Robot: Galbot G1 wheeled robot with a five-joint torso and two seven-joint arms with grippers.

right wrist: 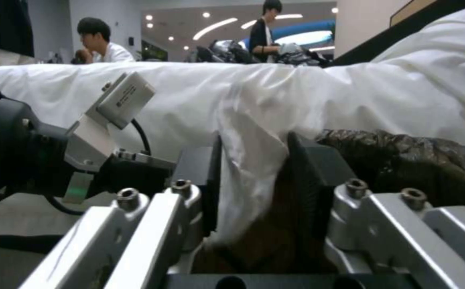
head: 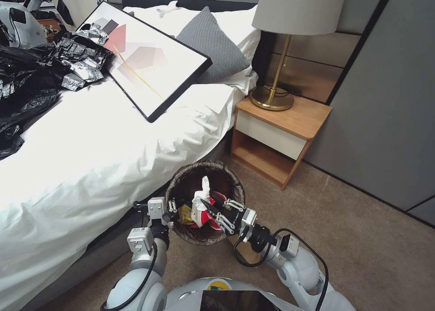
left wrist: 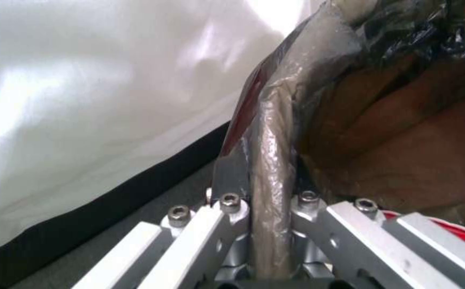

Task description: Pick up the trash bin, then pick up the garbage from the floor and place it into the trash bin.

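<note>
The trash bin (head: 205, 164), lined with a dark bag, is next to the bed's side, in front of my torso. My left gripper (head: 173, 208) is shut on the bin's near-left rim; the left wrist view shows the liner-covered rim (left wrist: 275, 120) pinched between the left gripper (left wrist: 267, 202) jaws. My right gripper (head: 214, 211) reaches over the bin's mouth, opening to release a crumpled white piece of garbage (head: 201, 194). In the right wrist view that white garbage (right wrist: 251, 160) sits between the right gripper (right wrist: 254, 176) pads, with the bin's liner (right wrist: 414, 156) beside it. A red-and-white cup (head: 211, 217) and a yellow wrapper (head: 185, 215) lie inside.
The white bed (head: 90, 157) runs along my left, carrying a framed picture (head: 149, 59), a grey pillow (head: 213, 44) and black bags (head: 22, 89). A wooden nightstand (head: 281, 134) with a brass lamp (head: 276, 89) stands behind the bin. Grey wall panels (head: 385, 121) close the right side; carpet (head: 362, 247) lies open.
</note>
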